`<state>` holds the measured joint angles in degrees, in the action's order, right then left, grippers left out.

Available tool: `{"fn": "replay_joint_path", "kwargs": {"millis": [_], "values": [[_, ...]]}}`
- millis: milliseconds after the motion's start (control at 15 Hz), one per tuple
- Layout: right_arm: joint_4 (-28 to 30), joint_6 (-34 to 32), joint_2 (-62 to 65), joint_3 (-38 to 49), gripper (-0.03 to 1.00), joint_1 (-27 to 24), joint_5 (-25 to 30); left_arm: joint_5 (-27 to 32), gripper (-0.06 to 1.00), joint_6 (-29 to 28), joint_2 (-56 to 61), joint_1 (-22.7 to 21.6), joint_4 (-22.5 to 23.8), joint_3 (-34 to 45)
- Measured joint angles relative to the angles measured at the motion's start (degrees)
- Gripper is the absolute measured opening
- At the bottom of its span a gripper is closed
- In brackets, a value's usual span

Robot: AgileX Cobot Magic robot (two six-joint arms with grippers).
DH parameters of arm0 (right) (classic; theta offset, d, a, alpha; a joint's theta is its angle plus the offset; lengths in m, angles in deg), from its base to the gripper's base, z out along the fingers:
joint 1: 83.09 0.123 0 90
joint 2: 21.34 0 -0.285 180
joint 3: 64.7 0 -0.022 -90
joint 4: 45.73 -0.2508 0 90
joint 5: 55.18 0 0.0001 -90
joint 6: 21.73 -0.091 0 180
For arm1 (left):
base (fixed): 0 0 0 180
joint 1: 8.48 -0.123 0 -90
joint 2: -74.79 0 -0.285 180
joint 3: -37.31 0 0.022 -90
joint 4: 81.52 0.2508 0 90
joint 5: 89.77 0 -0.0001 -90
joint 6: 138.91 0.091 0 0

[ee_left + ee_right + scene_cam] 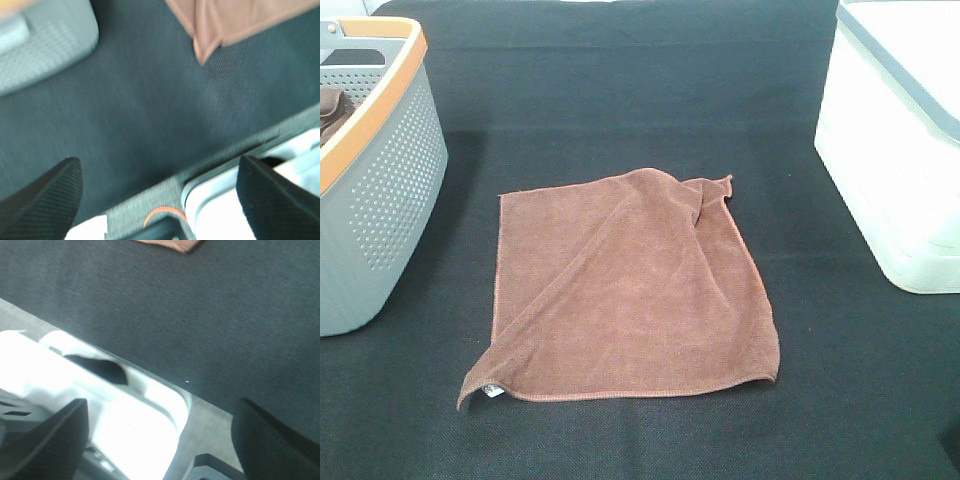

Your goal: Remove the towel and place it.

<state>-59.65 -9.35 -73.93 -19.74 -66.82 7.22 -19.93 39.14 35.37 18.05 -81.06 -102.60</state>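
A brown towel (632, 290) lies spread flat on the black table cover in the middle of the exterior high view, with its far right corner folded over and a small tag at its near left corner. Neither gripper shows in that view. In the left wrist view a corner of the towel (210, 25) shows far from my left gripper (160, 200), whose black fingers (45, 200) stand wide apart and empty. In the right wrist view a sliver of the towel (172, 244) shows, and my right gripper (160, 440) is open and empty.
A grey perforated basket (380, 190) with an orange rim stands at the left, with something brown inside it. A white box (895, 150) with a grey rim stands at the right. White robot base parts (100, 405) lie below both wrist cameras at the table's edge.
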Motion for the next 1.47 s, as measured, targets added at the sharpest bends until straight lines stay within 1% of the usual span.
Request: {"fn": "replay_joint_path", "kwargs": {"millis": [133,333,400,467,533,600,667,733,933,1000,1067,1267,1467], "values": [[0.7,0.0,10.5,2.9,0.74,0.0,-0.3,0.5,0.8,0.5,3.6,0.0,0.0,4.9],[1.1,0.0,22.6,2.9,0.74,0.0,-0.9,-6.2,0.8,1.3,4.9,0.0,-0.1,5.2],[1.3,0.0,27.8,2.9,0.74,0.0,-0.9,-7.4,0.8,2.8,4.9,0.0,-0.1,5.3],[1.3,0.0,27.8,2.9,0.74,0.0,-0.9,-7.4,0.8,2.8,4.9,0.0,-0.1,5.3],[1.3,0.0,30.8,2.9,0.74,0.0,-0.9,-9.6,0.79,6.2,4.9,0.0,-0.5,6.2],[1.3,0.0,33.9,3.0,0.74,0.0,-0.9,-10.1,0.79,7.8,4.9,0.0,-0.5,7.3],[1.4,0.0,36.2,3.1,0.74,0.0,-0.9,-10.1,0.79,8.4,4.9,0.0,-0.5,7.9],[1.5,0.0,38.9,3.2,0.74,0.0,-0.9,-10.1,0.79,9.1,4.9,0.0,-2.3,8.0],[2.5,-0.9,41.3,3.2,0.74,0.0,-0.9,-10.1,0.79,10.7,4.9,0.0,-3.3,8.1],[4.8,-3.5,41.3,3.2,0.74,0.0,-0.9,-10.1,0.79,10.8,4.9,0.0,-3.8,8.1],[4.8,-3.5,41.3,3.2,0.74,0.0,-0.9,-10.1,0.79,10.8,4.9,0.0,-3.8,8.1],[10.0,-9.9,41.3,3.4,0.74,0.0,-0.9,-10.0,0.79,10.8,4.9,0.0,-5.0,8.1],[12.0,-10.5,41.3,3.4,0.74,0.0,-0.9,-10.0,0.79,10.8,4.9,0.0,-5.0,8.1]]}}
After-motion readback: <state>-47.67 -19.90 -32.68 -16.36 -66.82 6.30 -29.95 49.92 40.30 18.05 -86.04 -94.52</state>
